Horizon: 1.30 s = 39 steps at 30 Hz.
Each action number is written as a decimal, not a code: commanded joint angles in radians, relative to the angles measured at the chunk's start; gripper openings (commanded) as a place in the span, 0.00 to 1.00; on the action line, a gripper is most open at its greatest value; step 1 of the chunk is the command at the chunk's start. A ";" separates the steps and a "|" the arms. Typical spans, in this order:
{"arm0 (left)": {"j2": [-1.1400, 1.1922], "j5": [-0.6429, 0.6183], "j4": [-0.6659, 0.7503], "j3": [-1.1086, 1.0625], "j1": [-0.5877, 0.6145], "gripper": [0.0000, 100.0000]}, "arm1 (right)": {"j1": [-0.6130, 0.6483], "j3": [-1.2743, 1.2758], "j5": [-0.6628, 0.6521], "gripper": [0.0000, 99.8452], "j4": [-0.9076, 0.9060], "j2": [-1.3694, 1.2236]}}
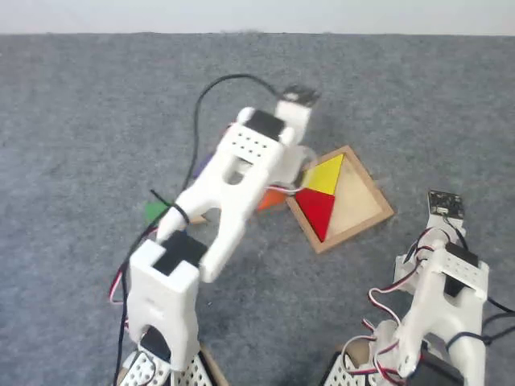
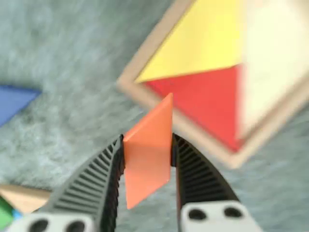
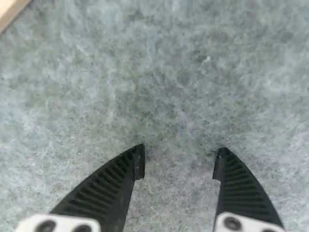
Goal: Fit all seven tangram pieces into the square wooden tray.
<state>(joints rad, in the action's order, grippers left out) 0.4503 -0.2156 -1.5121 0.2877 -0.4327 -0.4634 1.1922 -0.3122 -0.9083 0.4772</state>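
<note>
While the left gripper [image 2: 147,145] was clamped on the orange piece [image 2: 147,169], its jaws pressing the two side edges and the flat face turned toward the wrist camera, the piece hung just outside the tray [image 2: 145,50], near the corner where the red piece [image 2: 207,96] met the rim. In the high view the left arm stretched across to that same corner of the tray [image 1: 372,181]. Yellow [image 2: 203,43] and red lay seated side by side along one side of the tray, leaving bare wood beyond them.

The step in hand looked like carrying orange over the rim and setting it down. To do it well, the gripper probably needed to rise enough for the lower tip to pass the rim, then travel past red to the bare wood rather than come down on the seated pieces. Turning the wrist first, so that one orange edge ran along red's free edge, would likely spare a later nudge. Letting go low and flat seemed wise, since a piece dropped on its tip could tip onto the rim or knock red loose.

A blue piece [image 2: 12,99] and a green one [image 1: 154,211] waited on the surface [image 3: 169,72]. The right gripper [image 3: 178,162] rested partly open and empty on the surface, well apart from the tray.
</note>
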 commanded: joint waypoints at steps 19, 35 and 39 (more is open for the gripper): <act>0.611 -0.296 0.017 0.958 -0.233 0.01 | -0.286 -0.002 0.080 0.25 0.054 0.091; 0.965 -0.647 -0.028 1.377 -0.158 0.02 | -0.249 0.006 0.077 0.25 0.054 0.091; 0.991 -0.651 -0.020 1.392 -0.160 0.10 | -0.249 0.008 0.074 0.25 0.053 0.091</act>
<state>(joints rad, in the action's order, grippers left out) 1.4446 -0.8416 -1.5259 1.6241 -0.6015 -0.7227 1.2060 -0.2432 -0.8715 0.5386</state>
